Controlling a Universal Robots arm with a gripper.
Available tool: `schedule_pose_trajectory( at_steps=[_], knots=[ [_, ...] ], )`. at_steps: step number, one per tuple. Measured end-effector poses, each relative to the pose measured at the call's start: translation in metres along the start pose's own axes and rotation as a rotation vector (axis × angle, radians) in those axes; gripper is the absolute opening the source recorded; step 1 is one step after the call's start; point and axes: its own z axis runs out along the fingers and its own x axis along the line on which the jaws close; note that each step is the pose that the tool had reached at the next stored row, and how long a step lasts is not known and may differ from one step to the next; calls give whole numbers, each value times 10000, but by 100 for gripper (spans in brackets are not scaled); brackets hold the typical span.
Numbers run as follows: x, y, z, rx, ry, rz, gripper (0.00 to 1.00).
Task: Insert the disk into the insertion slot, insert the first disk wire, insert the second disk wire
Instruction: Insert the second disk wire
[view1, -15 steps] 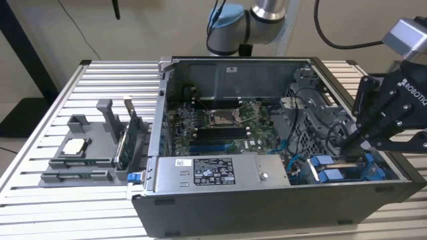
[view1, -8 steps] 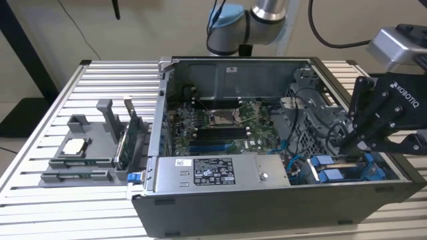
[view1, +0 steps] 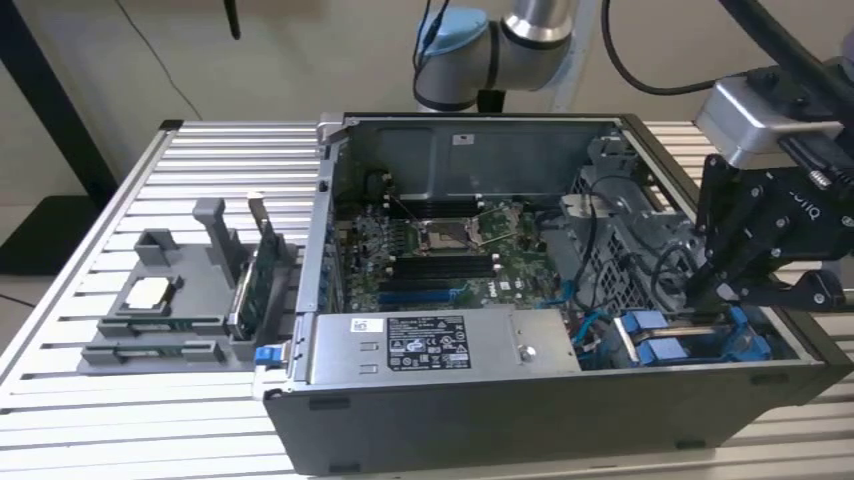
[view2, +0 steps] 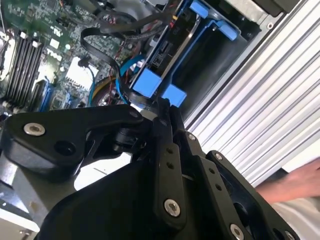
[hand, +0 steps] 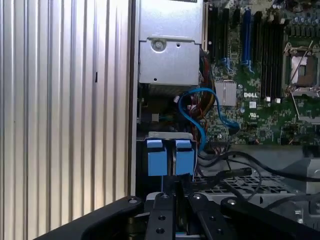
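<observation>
The disk (view1: 694, 345) (blue carrier) sits in the insertion slot (view1: 787, 345); fingers (view2: 165, 120) pinched narrow just above it

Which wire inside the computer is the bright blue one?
The thin wire that loops between the grey box and the green board. The other long wires lying nearby are black.
</observation>
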Motion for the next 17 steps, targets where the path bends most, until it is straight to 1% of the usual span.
schedule_pose_trajectory(
  at_steps=[1,3,4,5,6,17],
  knots=[
    [0,14,3,159,-5,-17,16],
    [1,38,11,443,-12,-48,16],
    [1,49,16,579,-12,-62,16],
    [2,54,20,677,-13,-71,16],
    [2,53,20,689,-13,-73,16],
    [-14,54,25,692,-21,-73,16]
  ],
)
